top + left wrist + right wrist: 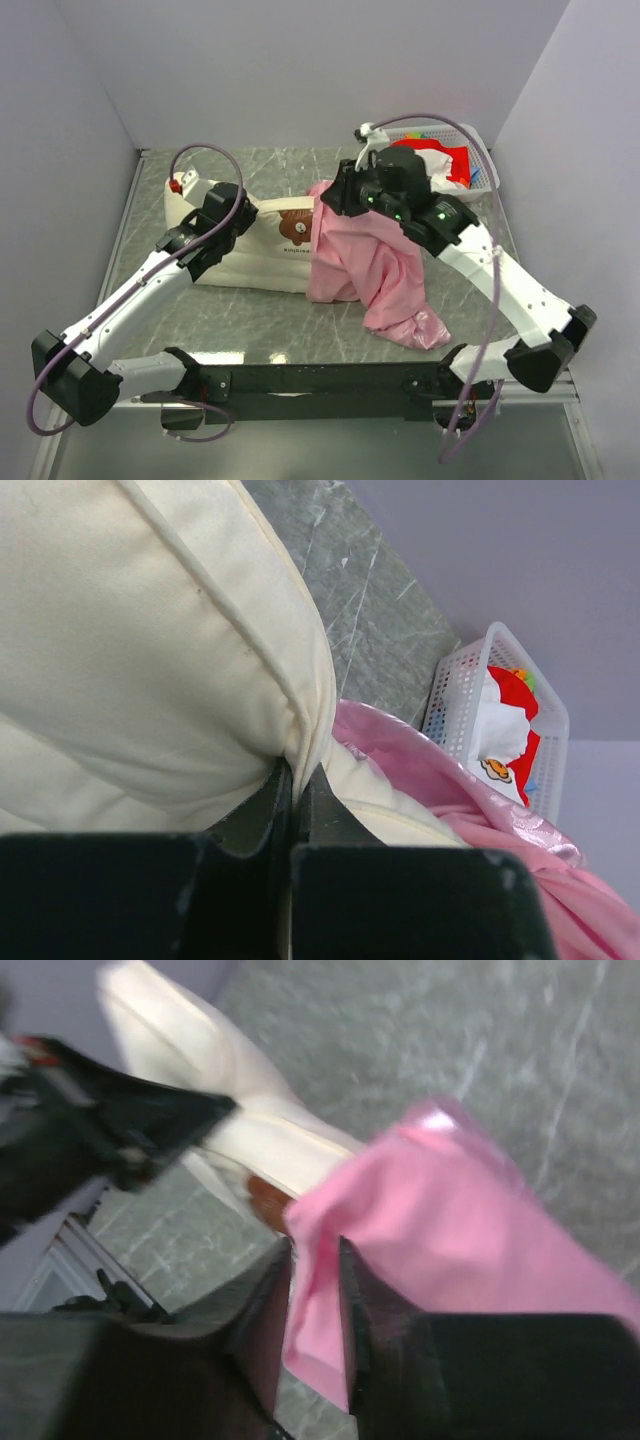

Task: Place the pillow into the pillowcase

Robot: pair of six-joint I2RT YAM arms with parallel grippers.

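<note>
Gripping pillow (150, 660), left tool (298, 777); open near pillowcase (450, 1220), right tool (314, 1252).

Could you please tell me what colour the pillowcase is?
The pillowcase is plain pink, with no pattern; it shows best in the top external view.

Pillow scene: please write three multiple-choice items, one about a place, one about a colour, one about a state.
1. Where does the basket stand?
A) far right corner of the table
B) near left corner
C) the middle

2. What colour is the pillowcase?
A) blue
B) pink
C) green

3. What is the left gripper doing?
A) open, holding nothing
B) shut on the basket
C) shut on the pillow edge

Answers:
1 A, the top view shows it by the back wall at the right.
2 B, its cloth is pink in every view.
3 C, the left wrist view shows the cream seam pinched between its fingers.
</note>
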